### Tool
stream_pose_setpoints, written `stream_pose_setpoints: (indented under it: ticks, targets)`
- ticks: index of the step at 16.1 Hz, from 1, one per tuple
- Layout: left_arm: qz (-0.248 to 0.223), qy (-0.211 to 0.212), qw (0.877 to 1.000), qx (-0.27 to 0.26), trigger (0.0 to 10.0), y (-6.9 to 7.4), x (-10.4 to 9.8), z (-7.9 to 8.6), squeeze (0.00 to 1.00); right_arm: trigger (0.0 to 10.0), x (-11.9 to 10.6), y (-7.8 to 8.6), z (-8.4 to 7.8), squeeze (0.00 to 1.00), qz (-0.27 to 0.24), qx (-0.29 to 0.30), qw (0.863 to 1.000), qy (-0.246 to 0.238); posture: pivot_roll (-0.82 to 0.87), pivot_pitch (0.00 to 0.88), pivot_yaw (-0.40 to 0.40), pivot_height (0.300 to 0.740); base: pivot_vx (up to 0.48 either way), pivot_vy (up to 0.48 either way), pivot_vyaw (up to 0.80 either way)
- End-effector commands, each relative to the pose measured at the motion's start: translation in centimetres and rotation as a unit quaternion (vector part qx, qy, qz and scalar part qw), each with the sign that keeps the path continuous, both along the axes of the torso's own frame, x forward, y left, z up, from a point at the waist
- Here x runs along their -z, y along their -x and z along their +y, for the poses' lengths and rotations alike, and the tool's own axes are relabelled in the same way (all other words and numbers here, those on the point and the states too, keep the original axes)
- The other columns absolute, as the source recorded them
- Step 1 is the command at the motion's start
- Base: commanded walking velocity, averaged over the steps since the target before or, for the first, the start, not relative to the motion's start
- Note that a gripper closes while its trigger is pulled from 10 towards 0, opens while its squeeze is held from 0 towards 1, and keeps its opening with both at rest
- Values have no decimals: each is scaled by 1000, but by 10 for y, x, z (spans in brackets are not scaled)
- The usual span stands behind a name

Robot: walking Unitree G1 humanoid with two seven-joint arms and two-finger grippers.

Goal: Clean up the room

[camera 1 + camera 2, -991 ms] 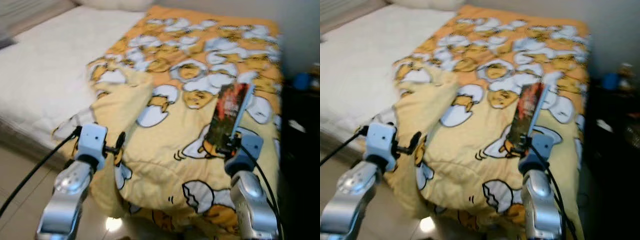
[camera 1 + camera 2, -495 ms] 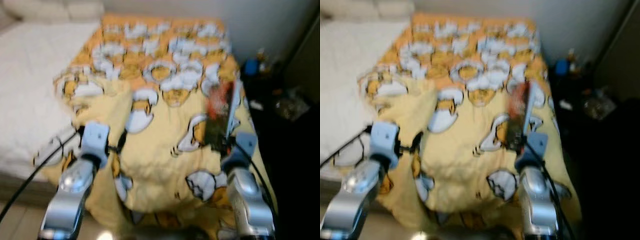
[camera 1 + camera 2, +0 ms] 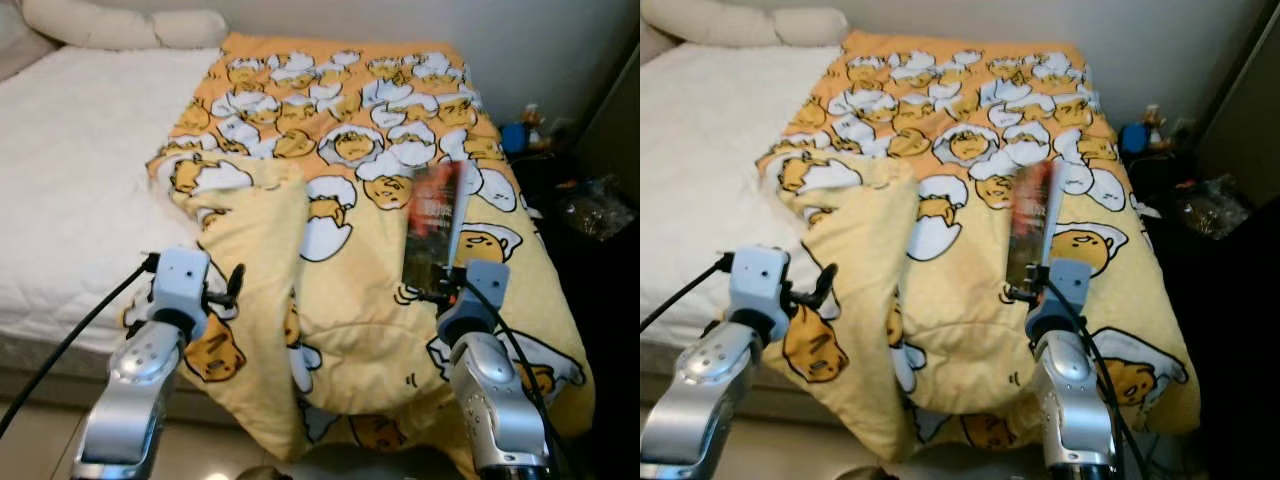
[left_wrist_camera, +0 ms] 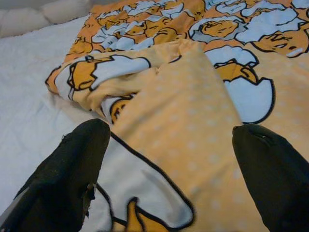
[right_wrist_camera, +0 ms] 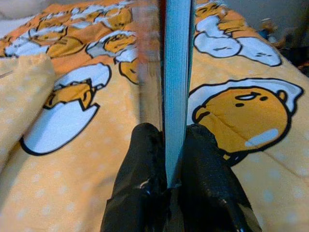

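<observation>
My right gripper (image 3: 445, 289) is shut on a thin book (image 3: 432, 228) with a dark red cover, held upright on its edge above the yellow egg-print blanket (image 3: 350, 180). In the right wrist view the book's pale blue page edge (image 5: 176, 72) runs between the two black fingers (image 5: 145, 159). My left gripper (image 3: 232, 287) is open, hovering over the folded-back corner of the blanket (image 4: 193, 111) near the bed's front edge, with nothing between its fingers (image 4: 77, 169).
The bed has a white mattress (image 3: 70, 170) on the left and pillows (image 3: 120, 25) at the head. A dark bedside area at the right holds a blue object (image 3: 517, 136) and a crinkled bag (image 3: 597, 205). Tiled floor (image 3: 30, 440) lies at the front left.
The camera has turned and steadied, so the bed has shifted in view and now looks sharp. Both arms have turned with the camera and the book stays in my right gripper.
</observation>
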State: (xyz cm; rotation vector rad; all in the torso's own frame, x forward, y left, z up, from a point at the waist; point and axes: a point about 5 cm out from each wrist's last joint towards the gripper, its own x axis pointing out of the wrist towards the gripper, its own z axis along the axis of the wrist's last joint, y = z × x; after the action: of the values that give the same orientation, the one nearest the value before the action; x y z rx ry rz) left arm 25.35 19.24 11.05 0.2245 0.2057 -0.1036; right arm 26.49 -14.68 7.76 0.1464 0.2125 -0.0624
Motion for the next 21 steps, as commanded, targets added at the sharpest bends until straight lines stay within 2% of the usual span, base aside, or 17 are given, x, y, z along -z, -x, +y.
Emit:
stream_pose_setpoints:
  ticks: [1, 4, 9, 14, 21]
  targets:
    - [-8, 0, 1000, 4, 10000, -3, -5, -3, 0, 10000, -14, -5, -4, 0, -30, 10, 999, 1, -33, 0, 27, 740, 0, 382, -800]
    - [-9, 1, 1000, 2, 10000, -5, -7, -3, 0, 10000, -15, -6, -3, 0, -31, 7, 999, 1, -30, 0, 27, 740, 0, 403, -656]
    - [-9, 2, 1000, 3, 10000, -8, -8, -2, 0, 10000, -18, -10, -2, 0, -31, 7, 999, 1, -28, 0, 28, 740, 0, 418, 0]
    - [-9, 3, 1000, 4, 10000, -11, -10, -2, 0, 10000, -20, -13, -1, 0, -33, 7, 999, -1, -24, 0, 32, 740, 0, 426, -760]
    - [-11, 0, 1000, 3, 10000, -13, -11, 0, 0, 10000, -24, -18, 2, 0, -44, 2, 999, -11, -18, 0, 39, 740, 0, 446, 0]
